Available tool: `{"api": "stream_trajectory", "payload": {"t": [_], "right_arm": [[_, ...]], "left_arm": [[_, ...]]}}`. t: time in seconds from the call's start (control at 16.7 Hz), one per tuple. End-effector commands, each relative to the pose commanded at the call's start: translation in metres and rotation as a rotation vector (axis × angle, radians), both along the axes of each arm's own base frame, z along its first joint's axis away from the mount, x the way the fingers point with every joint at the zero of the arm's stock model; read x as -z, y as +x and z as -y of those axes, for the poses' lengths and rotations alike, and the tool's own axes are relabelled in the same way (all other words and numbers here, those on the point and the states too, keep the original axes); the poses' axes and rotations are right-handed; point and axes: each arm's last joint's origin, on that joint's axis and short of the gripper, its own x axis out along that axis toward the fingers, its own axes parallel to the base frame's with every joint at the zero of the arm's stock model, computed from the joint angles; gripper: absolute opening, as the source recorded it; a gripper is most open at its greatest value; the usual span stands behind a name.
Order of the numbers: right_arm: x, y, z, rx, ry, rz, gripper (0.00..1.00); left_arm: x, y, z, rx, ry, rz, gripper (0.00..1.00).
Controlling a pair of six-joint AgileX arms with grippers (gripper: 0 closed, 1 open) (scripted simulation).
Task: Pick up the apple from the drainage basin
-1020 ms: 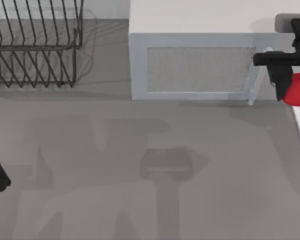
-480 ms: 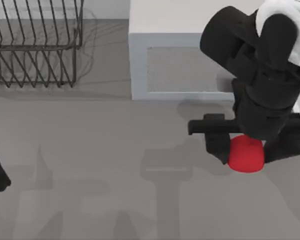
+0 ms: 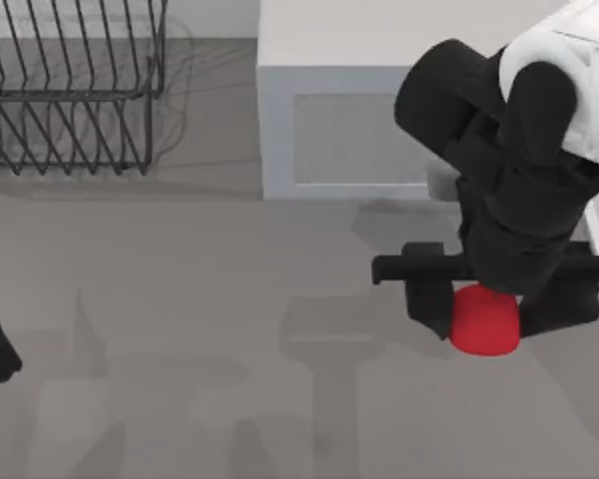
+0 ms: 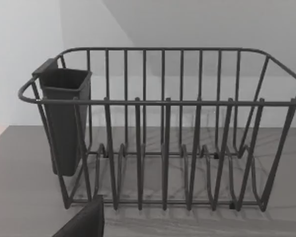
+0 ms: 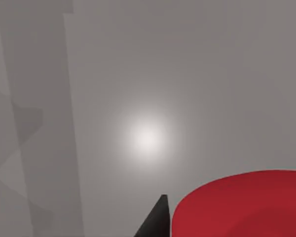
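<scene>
**While I grip the apple, it hangs between my right fingers**

With my right gripper (image 3: 489, 309) clenched on the apple (image 3: 484, 319), the red fruit sits pinched between my 2 black fingers, one touching each side, and pokes out just below the gripper's crossbar. Both hang over the grey table (image 3: 230, 299), on its right side. From my right wrist, the apple (image 5: 246, 205) bulges close beside a dark fingertip (image 5: 158, 219), with bare table beyond it. Behind my right arm stands the white microwave (image 3: 329, 120), near the gripper. Well apart from the gripper, toward the far left, is the wire rack (image 3: 70, 90). My left gripper is parked at the table's left edge, and its wrist camera faces the rack (image 4: 163, 138) and the dark cup (image 4: 66, 118) hung on one end of it.
</scene>
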Motion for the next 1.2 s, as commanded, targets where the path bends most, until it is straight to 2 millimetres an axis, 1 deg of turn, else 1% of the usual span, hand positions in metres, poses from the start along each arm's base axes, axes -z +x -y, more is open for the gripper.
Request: {"api": "stream_trajectory", "payload": {"t": [0.3,0.42,0.54,0.72,1.2], "right_arm": [[0.061,0.002,-0.002,-0.003,0.018,0.022,0.0],[0.08,-0.001,0.0,-0.003,0.011,0.015,0.0],[0.089,-0.003,0.001,-0.003,0.006,0.01,0.0],[0.089,-0.003,0.001,-0.003,0.006,0.01,0.0],[0.089,-0.003,0.001,-0.003,0.006,0.01,0.6]], "left_arm": [[0.0,0.0,0.0,0.0,0.0,0.0,1.0],[0.0,0.0,0.0,0.0,0.0,0.0,1.0],[0.0,0.0,0.0,0.0,0.0,0.0,1.0],[0.0,0.0,0.0,0.0,0.0,0.0,1.0],[0.0,0.0,0.0,0.0,0.0,0.0,1.0]]}}
